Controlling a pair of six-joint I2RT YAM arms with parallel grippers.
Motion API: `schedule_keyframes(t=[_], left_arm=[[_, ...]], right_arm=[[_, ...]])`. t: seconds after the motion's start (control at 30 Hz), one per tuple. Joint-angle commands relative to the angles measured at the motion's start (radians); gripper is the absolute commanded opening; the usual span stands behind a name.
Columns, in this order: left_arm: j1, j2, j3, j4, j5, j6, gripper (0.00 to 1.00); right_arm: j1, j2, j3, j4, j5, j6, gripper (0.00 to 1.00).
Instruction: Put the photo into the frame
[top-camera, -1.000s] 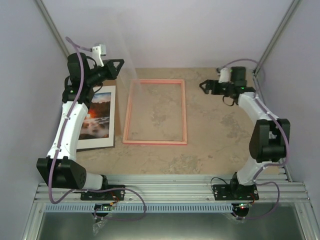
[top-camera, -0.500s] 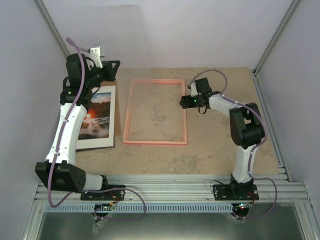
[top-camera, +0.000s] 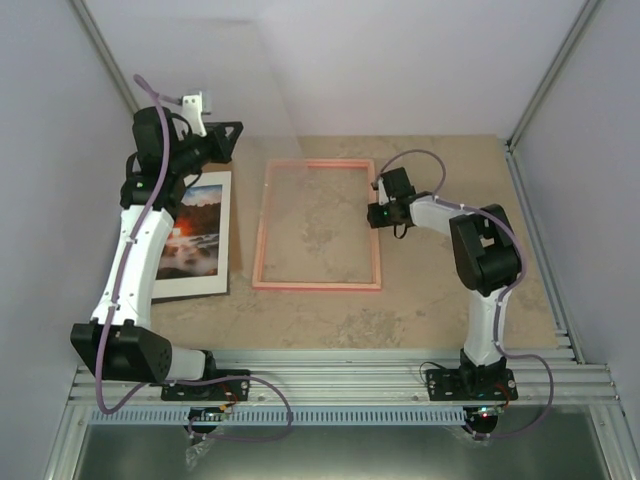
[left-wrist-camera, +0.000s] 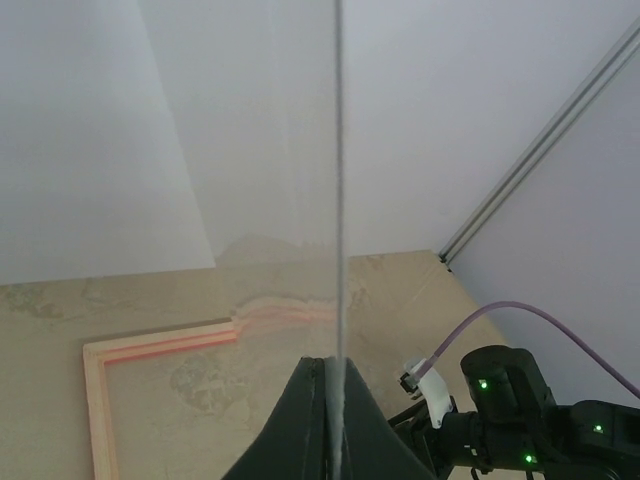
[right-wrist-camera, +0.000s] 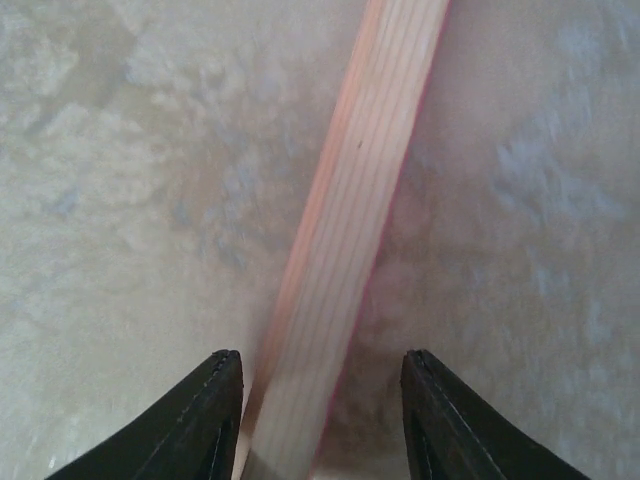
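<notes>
Right jaws apart astride the frame (right-wrist-camera: 345, 250); left jaws tight on a near-invisible clear pane (left-wrist-camera: 338, 200).

Clear sheet (left-wrist-camera: 338, 200), upright and edge-on, above beige marbled table (top-camera: 430, 290); white walls (top-camera: 400, 60); aluminium rail (top-camera: 340, 378) along near edge.
</notes>
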Motion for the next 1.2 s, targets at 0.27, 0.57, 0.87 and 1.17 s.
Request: schedule_keyframes(t=[0.27,0.57,0.87,1.17], left_arm=[[-0.005,0.024,-0.017,0.037,0.223,-0.052,0.00],[-0.111,0.033,-0.062,0.098,0.372,-0.124,0.00],[-0.120,0.045,-0.098,0.278,0.622,-0.267,0.00],[-0.179,0.006,-0.166,0.359,0.700,-0.304,0.00]], right_arm=[[-0.072,-0.192,-0.278,-0.011,0.035,-0.069,0.40],[-0.191,-0.289,-0.327,-0.058,-0.226,-0.222,0.59],[-0.519,-0.431,-0.131,-0.281,-0.960,-0.517,0.98],[-0.549,-0.500,-0.043,-0.104,-1.296,-0.273,0.98]])
